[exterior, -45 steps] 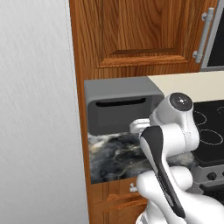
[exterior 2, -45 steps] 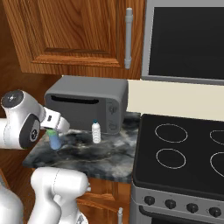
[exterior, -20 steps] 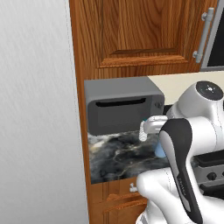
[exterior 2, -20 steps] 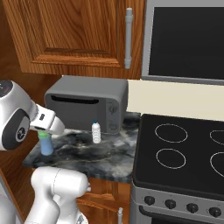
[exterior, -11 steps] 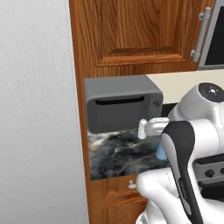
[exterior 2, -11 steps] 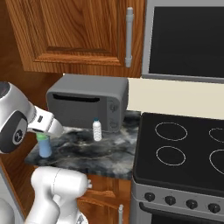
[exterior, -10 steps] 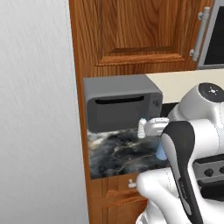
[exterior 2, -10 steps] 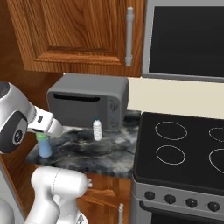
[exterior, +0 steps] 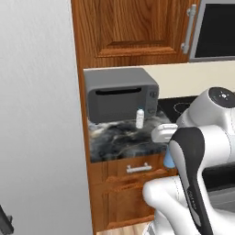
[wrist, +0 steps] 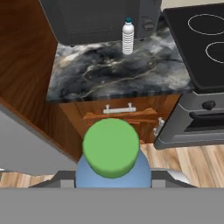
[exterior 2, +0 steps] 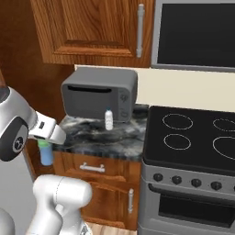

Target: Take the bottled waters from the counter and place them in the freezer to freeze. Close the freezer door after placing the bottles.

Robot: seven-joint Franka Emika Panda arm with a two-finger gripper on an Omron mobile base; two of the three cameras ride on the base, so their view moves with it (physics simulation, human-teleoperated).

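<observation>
My gripper (exterior 2: 45,140) is shut on the blue-tinted bottled water (exterior 2: 46,155), holding it by the neck in front of the wooden drawers, off the left end of the counter (exterior 2: 94,135). In the hand view its green cap (wrist: 111,147) sits close below the camera. From the left base side, the bottle (exterior: 169,160) peeks out behind my arm. The whitish ribbed bottle (exterior 2: 109,120) (exterior: 139,119) (wrist: 127,37) stands upright on the dark marble counter (exterior: 114,139) by the microwave. A tall pale grey freezer face (exterior: 36,119) stands to the left; I cannot tell how its door stands.
A grey microwave (exterior 2: 99,98) sits at the back of the counter under wooden wall cabinets (exterior 2: 92,30). To the right are the black stovetop (exterior 2: 193,137) and the oven front (exterior 2: 188,206). Wooden floor (wrist: 192,162) lies below the drawers (wrist: 118,114).
The blue bottle has been carried off the counter to its left front. The base has shifted, so the counter and microwave slid right in the right base view and slightly left in the left one. The white bottle has stayed put.
</observation>
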